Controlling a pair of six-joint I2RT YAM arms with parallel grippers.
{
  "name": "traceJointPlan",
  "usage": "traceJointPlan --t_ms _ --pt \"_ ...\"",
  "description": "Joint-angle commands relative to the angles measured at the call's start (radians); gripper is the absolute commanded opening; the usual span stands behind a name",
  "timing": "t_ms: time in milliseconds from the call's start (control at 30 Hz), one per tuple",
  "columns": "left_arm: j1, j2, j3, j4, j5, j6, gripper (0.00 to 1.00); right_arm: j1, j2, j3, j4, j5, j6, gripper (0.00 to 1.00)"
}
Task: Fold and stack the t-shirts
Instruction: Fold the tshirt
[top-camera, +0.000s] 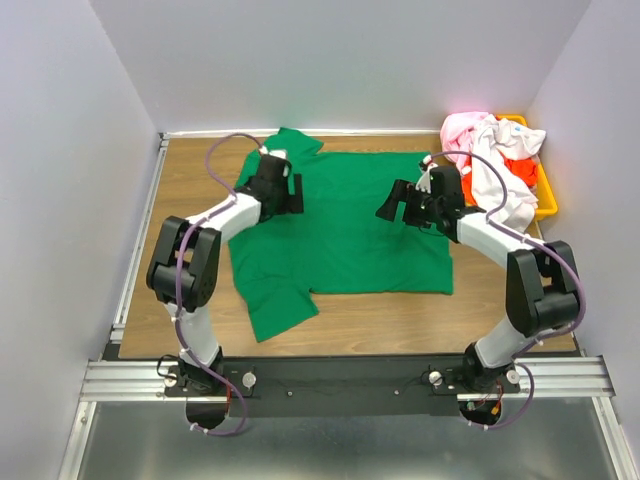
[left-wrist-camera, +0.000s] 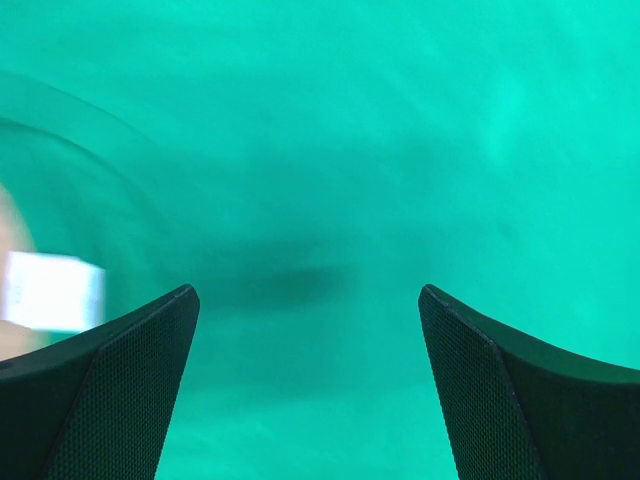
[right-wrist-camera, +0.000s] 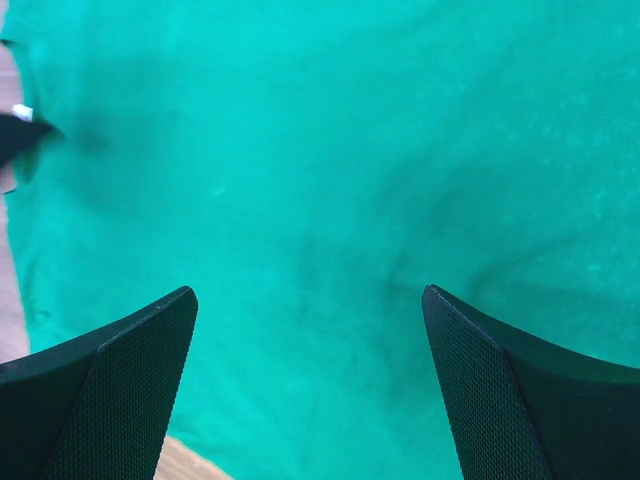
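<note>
Across the middle of the bench, the green t-shirt lies spread flat, one sleeve trailing toward the near edge and its collar end toward the left. The left gripper hovers low over the cloth near the collar with its jaws wide and nothing between them. Its wrist view is blurred by closeness and shows only green fabric and the white neck label at the left margin. The risk here is a shallow pinch: on a flat, taut layer the fingers could slide over the cloth and close on nothing, or catch only the top layer, so the fold drags unevenly. Toward the middle, faint creases run across the body of the shirt, and a lift from one side alone could deepen them into a bunch. The right gripper hangs over the right half of the shirt, also spread wide and holding nothing, and looks a little higher above the cloth. If the two close at different heights or moments, the shirt could skew and the hem would no longer line up. At the far right, the bin holds the pink, white and orange-red shirts, heaped and spilling over its rim just beside the right arm. A wide swing of that arm could snag the heap and pull a shirt onto the green one.
</note>
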Motion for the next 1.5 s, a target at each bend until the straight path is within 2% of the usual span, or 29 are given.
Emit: traceJointPlan --t_ms 0,200,467,667,1467 --pt "-0.078 -0.049 -0.118 0.035 -0.031 -0.058 0.98 0.017 -0.04 -0.042 -0.029 -0.001 -0.006 1.0" --pt "-0.097 -0.057 -0.229 0.125 0.022 -0.101 0.98 0.022 -0.006 -0.076 -0.03 0.011 -0.009 1.0" --pt "-0.088 -0.014 -0.228 0.146 0.05 -0.096 0.98 0.023 0.077 -0.065 -0.029 0.036 0.002 1.0" --pt "-0.039 0.0 -0.211 0.148 0.068 -0.087 0.98 0.022 0.132 -0.036 -0.029 0.033 0.012 1.0" --pt "0.095 0.212 0.128 0.026 0.251 0.016 0.98 0.022 0.336 0.217 -0.09 0.027 0.049 1.0"
